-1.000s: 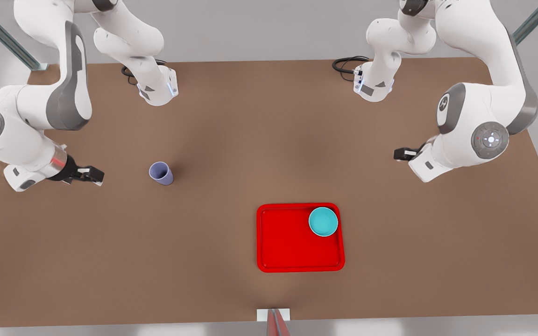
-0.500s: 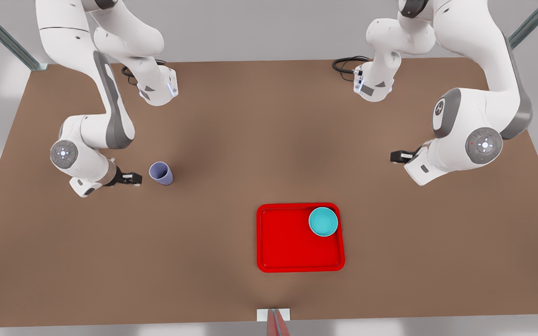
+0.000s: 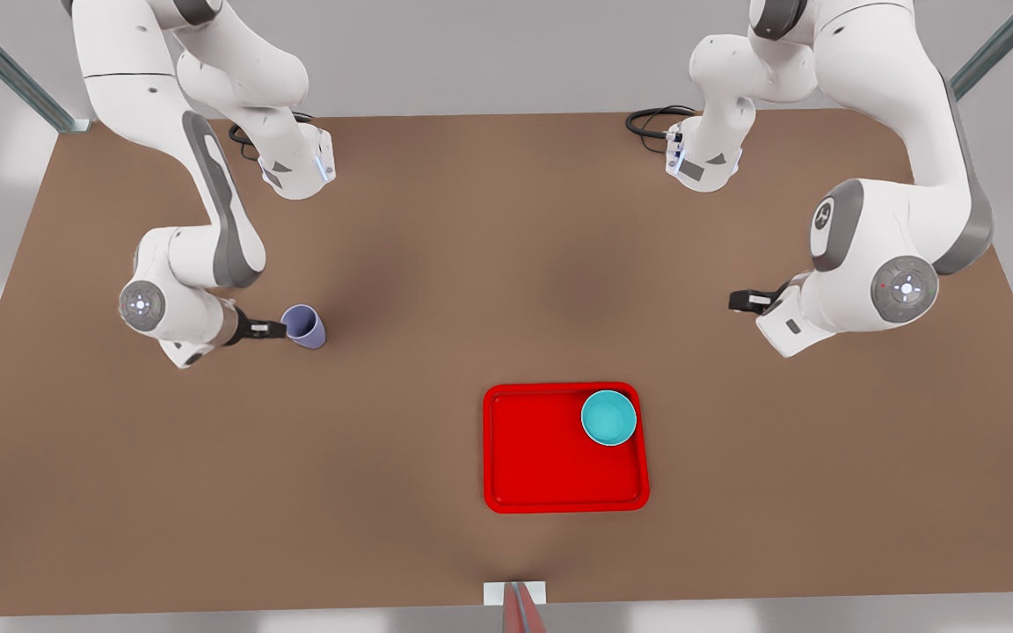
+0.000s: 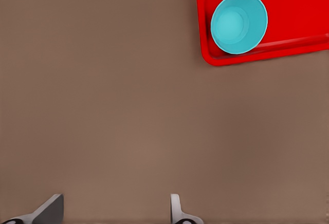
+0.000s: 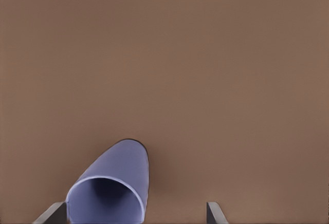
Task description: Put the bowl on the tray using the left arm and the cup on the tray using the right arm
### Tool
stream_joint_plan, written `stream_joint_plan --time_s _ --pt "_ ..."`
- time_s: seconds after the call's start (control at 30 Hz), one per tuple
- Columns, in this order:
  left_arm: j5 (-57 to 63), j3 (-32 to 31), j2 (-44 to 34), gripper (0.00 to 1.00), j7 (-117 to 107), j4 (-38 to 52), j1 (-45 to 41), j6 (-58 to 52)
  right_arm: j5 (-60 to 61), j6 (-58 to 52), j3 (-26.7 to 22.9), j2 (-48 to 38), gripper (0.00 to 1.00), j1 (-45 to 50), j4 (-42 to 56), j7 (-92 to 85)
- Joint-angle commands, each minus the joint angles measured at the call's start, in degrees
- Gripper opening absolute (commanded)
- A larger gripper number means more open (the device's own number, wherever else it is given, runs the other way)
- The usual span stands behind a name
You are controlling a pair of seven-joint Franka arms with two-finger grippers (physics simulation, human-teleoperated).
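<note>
The teal bowl (image 3: 608, 418) (image 4: 239, 23) sits inside the red tray (image 3: 542, 466) (image 4: 303, 8), in the corner toward the front view's upper right. The lavender cup (image 3: 304, 326) (image 5: 110, 188) rests on the bare table at the front view's left. My right gripper (image 3: 276, 330) (image 5: 133, 212) is low at the cup's rim, open, with the cup between its fingers and close to one of them. My left gripper (image 3: 739, 301) (image 4: 113, 211) hangs open over bare table at the front view's right, apart from the tray and holding nothing.
The brown table (image 3: 471, 264) carries both arm bases (image 3: 295, 167) (image 3: 704, 158) and black cables (image 3: 647, 121) at the far edge. A small white and red fixture (image 3: 515, 598) sits at the near edge. Metal struts (image 3: 5, 70) stand at the far corners.
The right arm has swung in and lowered, bringing its gripper from well left of the cup up to the cup's rim. The left arm shifted only slightly. Cup, bowl and tray stayed put.
</note>
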Motion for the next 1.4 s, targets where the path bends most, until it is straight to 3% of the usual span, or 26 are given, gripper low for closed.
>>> stream_joint_plan --time_s 0.0,0.27,0.37,1.0,1.37 --pt "-0.03 0.0 -0.08 1.0 -0.09 0.0 0.11 0.0 0.18 0.56 0.0 -0.19 0.99 0.1 -0.12 -0.07" --pt "-0.03 0.18 0.36 1.0 0.0 0.0 0.11 0.44 0.27 5.4 0.09 -2.48 1.0 0.18 -5.83 -0.07" --pt "-0.2 0.18 0.45 1.0 0.0 0.0 0.11 0.44 0.27 11.99 0.09 -2.83 1.0 -0.34 -10.41 -0.6" --pt "-0.11 0.18 0.27 1.0 0.0 0.0 0.11 0.35 0.27 17.88 1.5 -6.61 1.0 0.01 -16.91 -0.69" --pt "-0.03 0.18 0.27 1.0 -0.09 0.09 0.11 0.35 0.27 22.8 2.64 -2.48 1.0 -0.43 -18.23 -0.69"
